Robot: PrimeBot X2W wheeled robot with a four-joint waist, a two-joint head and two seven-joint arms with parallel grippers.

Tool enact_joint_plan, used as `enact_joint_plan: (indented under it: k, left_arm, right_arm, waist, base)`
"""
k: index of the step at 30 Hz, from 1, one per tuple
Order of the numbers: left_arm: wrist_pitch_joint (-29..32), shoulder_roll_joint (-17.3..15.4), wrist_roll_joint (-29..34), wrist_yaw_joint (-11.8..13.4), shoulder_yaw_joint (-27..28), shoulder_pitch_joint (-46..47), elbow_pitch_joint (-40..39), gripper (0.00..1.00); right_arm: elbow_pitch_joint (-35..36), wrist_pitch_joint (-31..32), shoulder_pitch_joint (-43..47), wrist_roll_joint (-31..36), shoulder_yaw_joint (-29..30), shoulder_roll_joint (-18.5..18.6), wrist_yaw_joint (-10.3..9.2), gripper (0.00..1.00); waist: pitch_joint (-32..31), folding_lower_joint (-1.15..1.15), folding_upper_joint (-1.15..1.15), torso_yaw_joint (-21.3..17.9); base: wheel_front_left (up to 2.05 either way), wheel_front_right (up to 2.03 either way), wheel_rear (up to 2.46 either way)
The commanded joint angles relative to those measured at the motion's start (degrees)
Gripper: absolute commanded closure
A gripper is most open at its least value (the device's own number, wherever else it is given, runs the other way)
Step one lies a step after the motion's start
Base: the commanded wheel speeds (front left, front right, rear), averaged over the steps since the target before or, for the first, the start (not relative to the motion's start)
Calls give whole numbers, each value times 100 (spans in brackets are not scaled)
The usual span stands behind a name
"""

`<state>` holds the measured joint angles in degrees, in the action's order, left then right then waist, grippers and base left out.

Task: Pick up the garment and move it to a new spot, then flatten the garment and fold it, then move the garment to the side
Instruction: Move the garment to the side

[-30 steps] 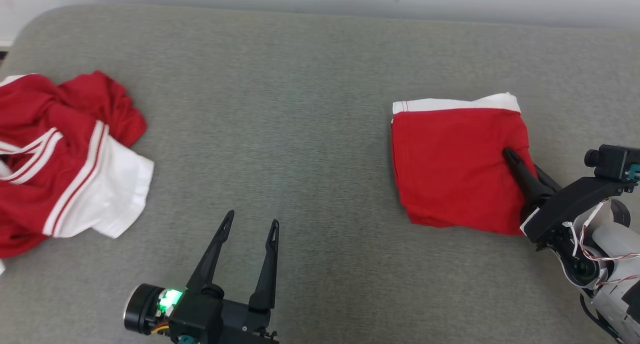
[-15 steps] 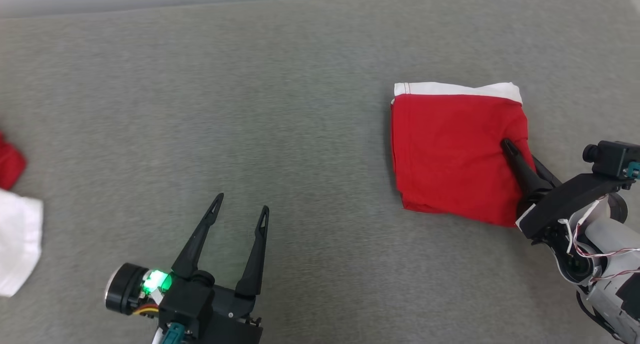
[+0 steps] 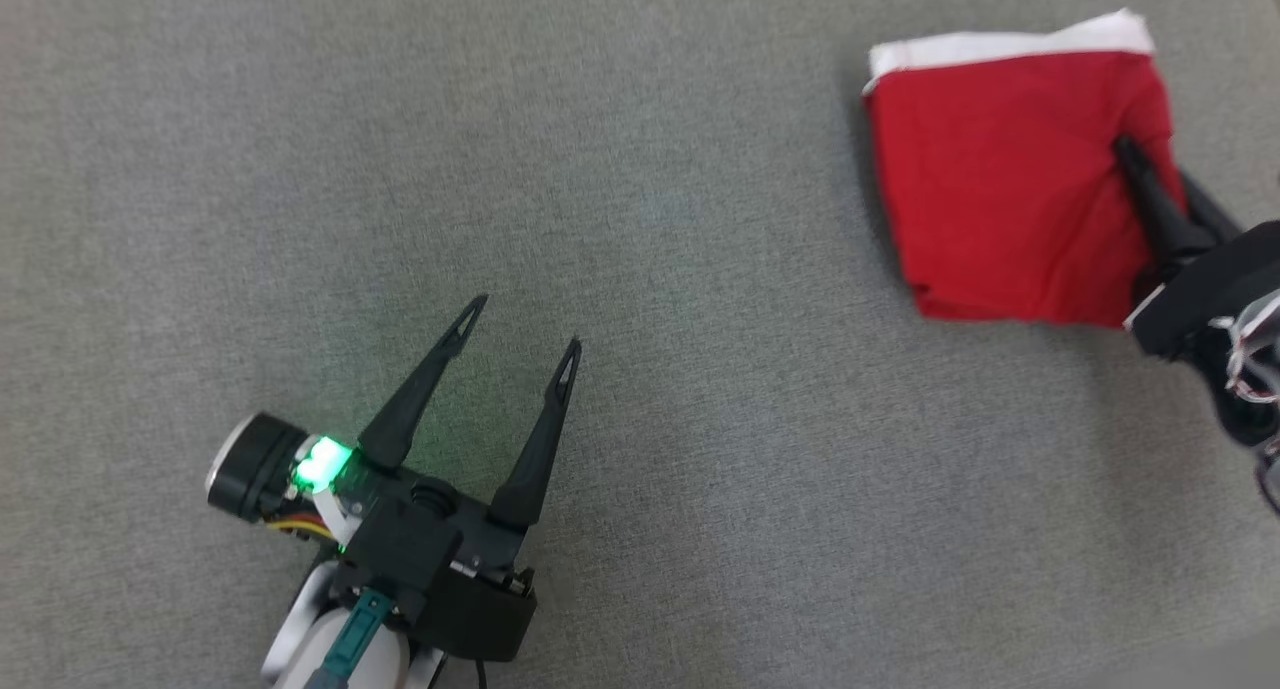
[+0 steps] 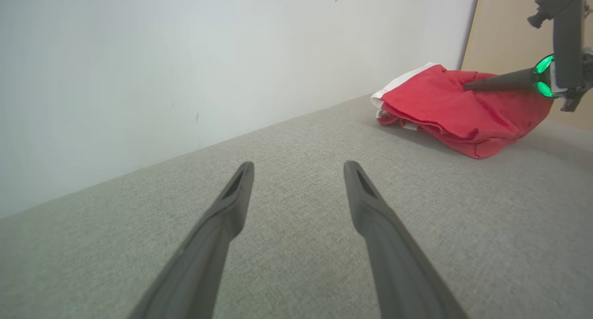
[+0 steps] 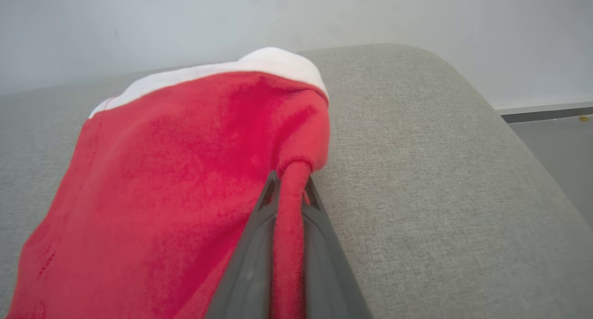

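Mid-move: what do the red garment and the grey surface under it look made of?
Red garment: soft matte knit, likely cotton jersey; it bunches into a ridge in the right end effector.
Grey surface: woven upholstery, probably padded; fine flecked weave, rounded edge.

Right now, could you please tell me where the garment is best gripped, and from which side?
Probably the right edge of the garment, approached low from the right: the folded layers bunch there into one thick roll that a pinch can gather, while the rest lies flat on the cushion. The right gripper is shut on that edge.
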<state>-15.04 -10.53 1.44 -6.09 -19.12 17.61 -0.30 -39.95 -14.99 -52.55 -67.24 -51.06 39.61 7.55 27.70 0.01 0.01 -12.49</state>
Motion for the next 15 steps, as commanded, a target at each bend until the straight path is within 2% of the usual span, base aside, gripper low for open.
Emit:
enact_joint_plan:
  k: [1,7,15]
  left_arm:
    - [-10,-48,29,-35,-39,160,-85,0]
    - [38,-121,40,-59,-173,454,-347,0]
    - [108,-247,-17,-76,-216,561,-498,0]
  right_arm:
    - [-72,-28,-151,199,57,84,-14,100]
    - [-342,-26,-466,1129,339,398,-14,100]
    - [-392,-20,-643,1910,880,873,-14,100]
  waist:
    - [349,-1,-1,-2]
    - [698,-1,-1,42]
    - [1004,-1,-1,62]
  base:
    - [0,0,0]
    - [0,0,0]
    - [0,0,0]
